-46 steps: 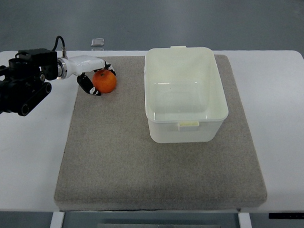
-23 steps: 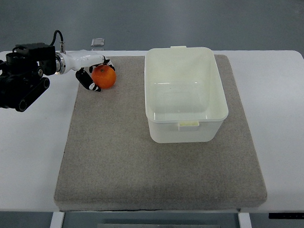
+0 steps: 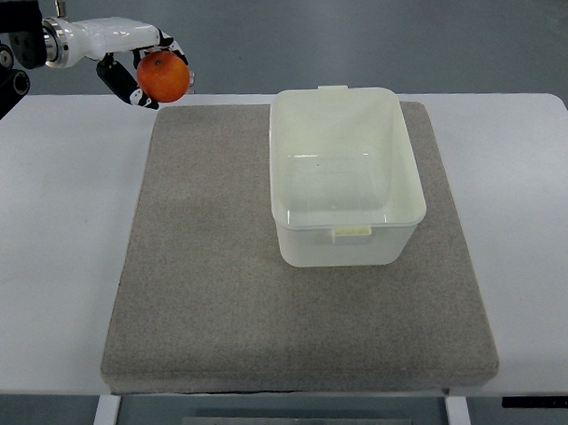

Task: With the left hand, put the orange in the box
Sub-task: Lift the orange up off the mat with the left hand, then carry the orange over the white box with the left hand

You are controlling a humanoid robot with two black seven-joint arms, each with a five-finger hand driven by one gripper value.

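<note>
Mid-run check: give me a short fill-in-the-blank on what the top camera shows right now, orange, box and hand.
1. The left hand is shut on the ____.
2. The orange shows at the picture's upper ____ corner, apart from the box.
3. The inside of the box is ____.
4. The box stands on a grey ____ on the white table.

Missing words: orange; left; empty; mat
</note>
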